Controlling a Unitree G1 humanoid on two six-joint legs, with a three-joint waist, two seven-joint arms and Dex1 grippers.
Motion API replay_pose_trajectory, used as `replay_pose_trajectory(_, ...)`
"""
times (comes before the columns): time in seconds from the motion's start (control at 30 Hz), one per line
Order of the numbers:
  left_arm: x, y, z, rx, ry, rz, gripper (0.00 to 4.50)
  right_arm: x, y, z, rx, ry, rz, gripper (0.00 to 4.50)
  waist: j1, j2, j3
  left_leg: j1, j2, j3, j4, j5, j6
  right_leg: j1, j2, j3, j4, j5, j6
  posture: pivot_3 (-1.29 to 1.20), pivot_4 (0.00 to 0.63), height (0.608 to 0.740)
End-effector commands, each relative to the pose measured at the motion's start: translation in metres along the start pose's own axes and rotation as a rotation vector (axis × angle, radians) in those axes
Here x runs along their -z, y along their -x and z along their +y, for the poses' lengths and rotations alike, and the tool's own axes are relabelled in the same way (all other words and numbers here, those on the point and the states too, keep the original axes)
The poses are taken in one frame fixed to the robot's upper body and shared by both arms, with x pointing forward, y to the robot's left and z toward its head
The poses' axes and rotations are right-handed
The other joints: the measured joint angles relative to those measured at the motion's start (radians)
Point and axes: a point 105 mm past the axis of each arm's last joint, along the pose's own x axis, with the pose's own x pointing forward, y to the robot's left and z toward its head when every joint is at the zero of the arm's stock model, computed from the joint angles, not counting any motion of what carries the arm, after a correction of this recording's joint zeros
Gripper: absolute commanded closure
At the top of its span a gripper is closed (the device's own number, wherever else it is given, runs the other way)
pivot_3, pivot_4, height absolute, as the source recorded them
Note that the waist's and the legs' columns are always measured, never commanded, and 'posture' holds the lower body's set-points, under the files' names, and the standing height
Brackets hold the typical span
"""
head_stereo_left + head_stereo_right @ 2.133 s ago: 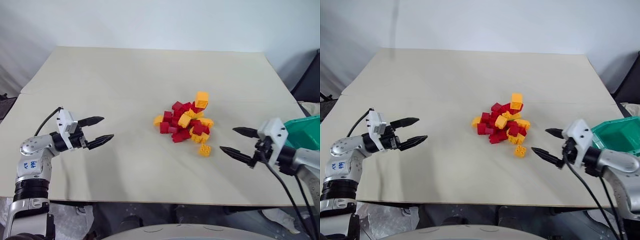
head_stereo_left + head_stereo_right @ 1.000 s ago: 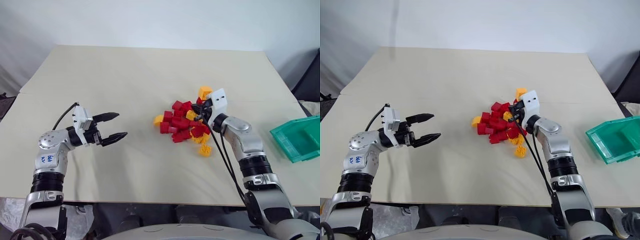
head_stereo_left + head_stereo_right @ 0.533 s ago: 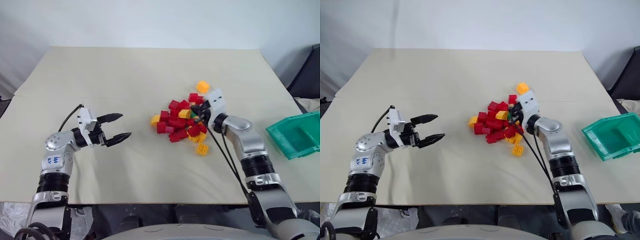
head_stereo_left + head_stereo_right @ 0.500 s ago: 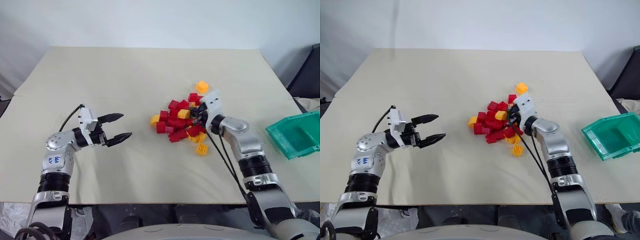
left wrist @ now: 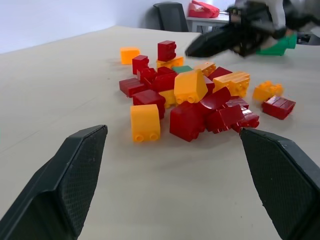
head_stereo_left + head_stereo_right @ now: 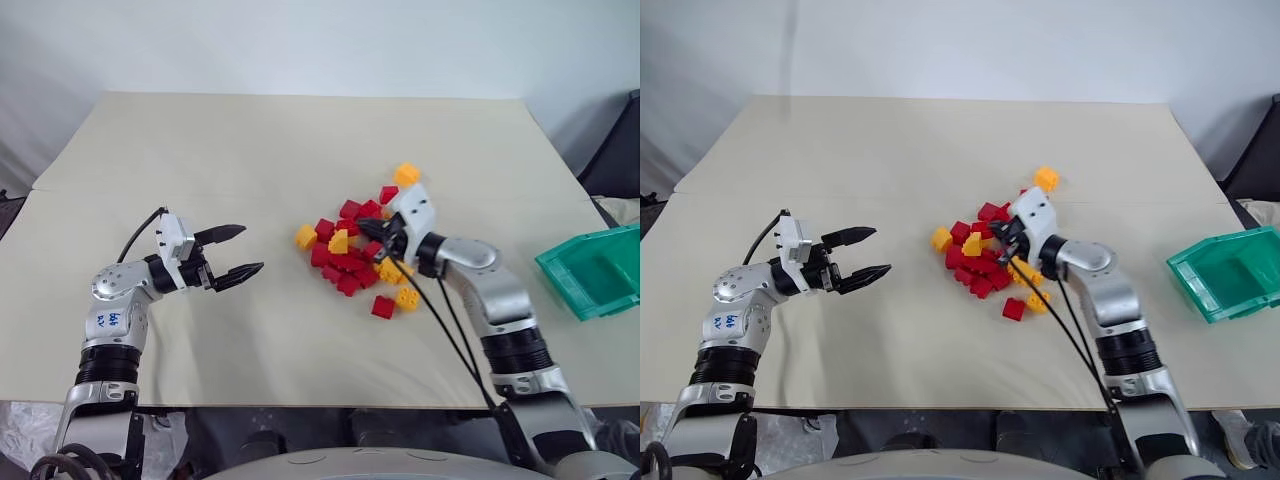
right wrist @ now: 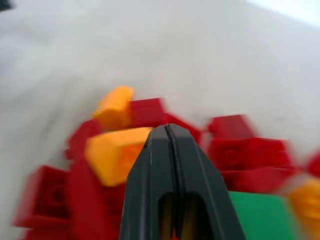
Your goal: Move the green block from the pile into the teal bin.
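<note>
Operator: Where does the green block (image 5: 182, 69) lie from each gripper?

Observer: It sits inside the pile (image 6: 355, 255), half buried among red and yellow-orange bricks, on the side away from the left gripper (image 6: 250, 250). The right gripper (image 6: 368, 232) is pushed in among the bricks, and in its wrist view a green face lies just beside its fingers (image 7: 150, 200), low down and off to one side rather than between them.

Operator: Is the right one holding it?

Observer: No. Its fingers are pressed flat together with nothing between them. The left gripper's fingers are spread wide and hold nothing; it hovers over bare table (image 6: 250, 150), well apart from the pile.

Operator: So which arm takes it?

Observer: The right, I'd judge. It is far nearer the block and also on the side of the teal bin (image 6: 590, 275), which stands at the table's right edge, well apart from the pile.

Operator: And the block's long axis?

Observer: I cannot tell; too little of it shows. The fingers would have to part and shift sideways over the green face before closing.
</note>
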Motion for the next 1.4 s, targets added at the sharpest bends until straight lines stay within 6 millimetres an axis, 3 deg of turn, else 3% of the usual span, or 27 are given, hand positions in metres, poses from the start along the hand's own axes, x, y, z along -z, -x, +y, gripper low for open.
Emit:
replay_pose_trajectory(0.03, -0.009, -0.002, 0.004, 0.009, -0.038, -0.011, 0.00, -0.016, 0.038, -0.036, 0.073, 0.030, 0.050, 4.32, 0.004, 0.001, 0.000, 0.000, 0.000, 0.000, 0.000, 0.000, 0.000, 0.000, 0.000, 0.000, 0.000, 0.000, 0.000, 0.00, 0.150, 0.740)
replay_pose_trajectory(0.13, -0.008, -0.003, 0.004, 0.019, -0.037, -0.009, 0.00, -0.014, 0.068, -0.043, 0.042, 0.082, 0.115, 3.59, 0.021, 0.002, 0.001, -0.001, -0.001, 0.000, 0.000, 0.000, 0.000, 0.000, 0.001, 0.000, -0.002, 0.000, 0.000, 0.00, 0.150, 0.740)
replay_pose_trajectory(0.37, -0.008, -0.005, 0.007, 0.026, -0.038, -0.011, 0.00, -0.013, 0.140, -0.065, 0.084, 0.108, 0.272, 1.23, 0.021, 0.003, 0.002, -0.001, -0.002, 0.006, 0.000, 0.000, 0.001, 0.002, 0.003, 0.000, -0.003, 0.000, 0.000, 0.00, 0.150, 0.740)
replay_pose_trajectory(0.5, -0.008, -0.005, 0.009, 0.025, -0.040, -0.013, 0.00, -0.019, 0.151, -0.064, 0.089, 0.124, 0.293, 0.03, 0.014, 0.004, 0.002, 0.001, -0.006, 0.007, 0.000, -0.001, 0.001, 0.002, 0.004, 0.001, -0.003, 0.000, 0.000, 0.00, 0.150, 0.740)
replay_pose_trajectory(0.57, -0.009, -0.005, 0.010, 0.022, -0.041, -0.016, 0.00, -0.029, 0.148, -0.060, 0.077, 0.148, 0.271, 0.03, 0.013, 0.003, 0.002, 0.002, -0.006, 0.007, 0.000, -0.001, 0.001, 0.002, 0.005, 0.002, -0.004, 0.000, 0.000, 0.00, 0.150, 0.740)
replay_pose_trajectory(0.67, -0.009, -0.007, 0.011, 0.022, -0.044, -0.019, 0.00, -0.034, 0.132, -0.058, 0.081, 0.143, 0.250, 0.03, 0.012, 0.004, 0.003, 0.002, -0.006, 0.007, 0.001, 0.000, 0.001, 0.002, 0.006, 0.002, -0.003, 0.000, 0.000, 0.00, 0.150, 0.740)
replay_pose_trajectory(0.8, -0.010, -0.008, 0.011, 0.025, -0.048, -0.022, 0.00, -0.025, 0.105, -0.046, 0.023, 0.018, 0.362, 0.03, 0.013, 0.004, 0.003, 0.002, -0.006, 0.005, 0.002, 0.000, 0.001, 0.001, 0.005, 0.003, -0.003, 0.000, 0.000, 0.00, 0.150, 0.740)
replay_pose_trajectory(0.9, -0.011, -0.009, 0.009, 0.024, -0.050, -0.033, 0.00, -0.015, 0.059, -0.044, 0.019, -0.073, 0.478, 0.03, 0.006, 0.005, 0.003, 0.002, -0.001, 0.003, 0.002, 0.000, 0.001, 0.001, 0.003, 0.003, -0.003, 0.000, 0.000, 0.00, 0.150, 0.740)
replay_pose_trajectory(0.97, -0.011, -0.010, 0.008, 0.022, -0.052, -0.038, 0.00, -0.014, 0.042, -0.045, 0.027, -0.091, 0.513, 0.03, 0.005, 0.005, 0.004, 0.002, -0.001, 0.003, 0.002, 0.000, 0.001, 0.000, 0.001, 0.004, -0.002, 0.000, 0.000, 0.00, 0.150, 0.740)
replay_pose_trajectory(1.1, -0.010, -0.009, 0.005, 0.016, -0.053, -0.044, 0.00, -0.005, 0.017, -0.047, 0.041, -0.154, 0.592, 0.03, 0.017, 0.005, 0.004, -0.004, 0.000, 0.003, 0.002, 0.000, 0.000, -0.007, 0.001, 0.002, 0.003, 0.000, 0.000, 0.00, 0.150, 0.740)
replay_pose_trajectory(1.23, -0.008, -0.006, 0.000, 0.002, -0.052, -0.050, 0.00, 0.006, -0.008, -0.035, 0.003, -0.188, 0.660, 0.03, 0.019, 0.006, 0.004, -0.015, -0.002, 0.004, 0.004, 0.000, 0.000, -0.019, -0.002, 0.002, 0.005, 0.000, 0.000, 0.00, 0.150, 0.740)
replay_pose_trajectory(1.4, -0.005, -0.002, -0.005, -0.013, -0.048, -0.050, 0.00, 0.017, -0.024, -0.032, 0.012, -0.184, 0.695, 0.03, 0.019, 0.006, 0.004, -0.016, -0.002, 0.004, 0.003, 0.000, 0.000, -0.020, -0.002, 0.000, 0.005, 0.000, 0.000, 0.00, 0.150, 0.740)
